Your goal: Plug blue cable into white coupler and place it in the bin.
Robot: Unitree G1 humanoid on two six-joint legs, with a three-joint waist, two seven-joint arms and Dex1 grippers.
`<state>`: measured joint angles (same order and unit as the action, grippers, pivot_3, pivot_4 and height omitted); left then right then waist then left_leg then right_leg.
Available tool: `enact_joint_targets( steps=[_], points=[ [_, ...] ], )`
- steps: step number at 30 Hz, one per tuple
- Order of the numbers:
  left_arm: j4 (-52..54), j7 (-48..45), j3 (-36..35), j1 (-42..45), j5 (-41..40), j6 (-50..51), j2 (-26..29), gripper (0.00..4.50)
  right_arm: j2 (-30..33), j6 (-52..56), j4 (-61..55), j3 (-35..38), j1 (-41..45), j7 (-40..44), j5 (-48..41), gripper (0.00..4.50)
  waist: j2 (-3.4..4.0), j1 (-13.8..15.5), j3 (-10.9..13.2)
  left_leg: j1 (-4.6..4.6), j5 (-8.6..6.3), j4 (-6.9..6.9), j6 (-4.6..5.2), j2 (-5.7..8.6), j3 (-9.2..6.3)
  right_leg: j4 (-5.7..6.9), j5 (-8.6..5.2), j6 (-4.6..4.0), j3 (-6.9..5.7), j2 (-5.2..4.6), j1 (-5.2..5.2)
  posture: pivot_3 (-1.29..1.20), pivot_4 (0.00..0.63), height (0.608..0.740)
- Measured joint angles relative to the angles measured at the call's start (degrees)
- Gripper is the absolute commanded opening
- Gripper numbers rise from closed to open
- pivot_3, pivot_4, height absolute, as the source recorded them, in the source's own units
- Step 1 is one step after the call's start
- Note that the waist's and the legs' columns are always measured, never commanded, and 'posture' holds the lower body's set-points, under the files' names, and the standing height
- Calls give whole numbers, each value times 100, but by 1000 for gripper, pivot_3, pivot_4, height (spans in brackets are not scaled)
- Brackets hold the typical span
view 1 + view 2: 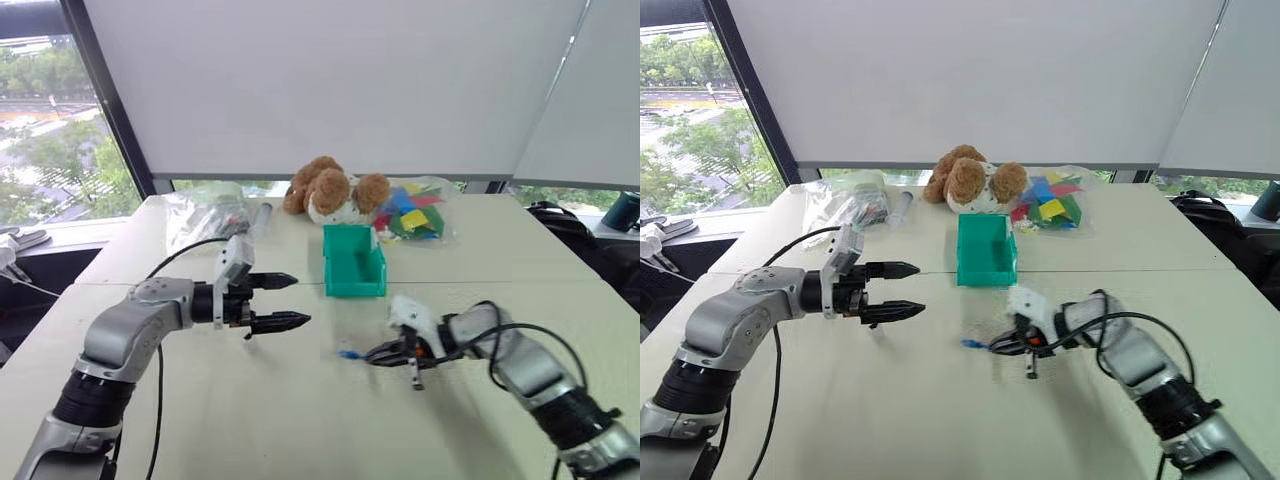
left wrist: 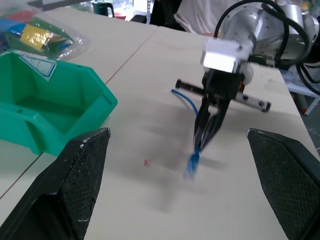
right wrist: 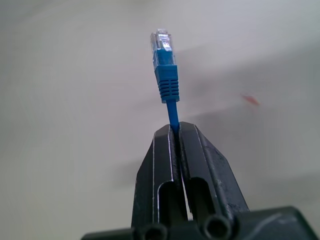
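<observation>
Table [image 1: 250, 420]: pale, carrying everything here.
Bin [image 1: 353, 262]: teal, open-topped, at the table's middle, far of my two arms.
My left end effector [image 1: 280, 301]: fingers spread wide, nothing between them, left of the bin.
My right end effector [image 1: 375, 353]: clamped on the blue cable [image 3: 173, 114] just behind its plug, which sticks out leftward, near of the bin.
</observation>
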<state>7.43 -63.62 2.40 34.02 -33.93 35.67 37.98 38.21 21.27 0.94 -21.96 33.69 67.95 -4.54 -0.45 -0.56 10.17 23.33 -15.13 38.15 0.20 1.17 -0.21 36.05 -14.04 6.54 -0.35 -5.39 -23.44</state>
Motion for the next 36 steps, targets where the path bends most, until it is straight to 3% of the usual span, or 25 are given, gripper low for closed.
enact_joint_targets(
  steps=[2,5,12,24,32,35,36],
  points=[
    [10,-7,74,-48,31,-23,-39,4500,-219,-122,292,-242,147,-26,216,60,0,3,0,0,0,0,0,0,0,0,0,0,0,0,0,0,150,740],
    [14,-78,208,-200,163,-164,-73,4500,-330,-335,533,-353,271,-34,408,834,0,-11,0,0,0,0,0,0,0,1,0,0,0,0,-1,0,150,740],
    [-417,-556,1023,-266,1114,-1206,-67,4500,-239,-263,335,-237,242,-63,488,4302,1,2,-1,1,0,-1,-1,0,0,1,0,0,-1,1,-2,0,150,740],
    [-2250,-945,1976,-80,2519,-3111,-810,4500,772,1057,-1996,1014,-1074,-472,95,4413,2,89,-1,3,-1,0,1,-1,2,0,0,-1,0,-1,-6,0,150,740],
    [-2959,-918,1953,60,2761,-3764,-1136,4500,823,1800,-2925,1577,-1748,-963,-224,4413,0,145,-3,3,-1,5,1,2,-2,-1,-1,-2,-2,-10,2,0,150,740],
    [-3042,-919,1921,57,2767,-3806,-1219,3686,847,1966,-3115,1671,-1835,-1087,-323,4500,1,145,-5,2,-1,7,2,3,-3,-2,-1,-3,-2,-12,4,0,150,740],
    [-3050,-920,1926,47,2771,-3834,-1253,3228,877,1987,-3170,1682,-1873,-1124,-358,4500,0,147,-5,2,-1,7,2,3,-4,-2,-1,-3,-3,-12,4,0,150,740]
  ],
)
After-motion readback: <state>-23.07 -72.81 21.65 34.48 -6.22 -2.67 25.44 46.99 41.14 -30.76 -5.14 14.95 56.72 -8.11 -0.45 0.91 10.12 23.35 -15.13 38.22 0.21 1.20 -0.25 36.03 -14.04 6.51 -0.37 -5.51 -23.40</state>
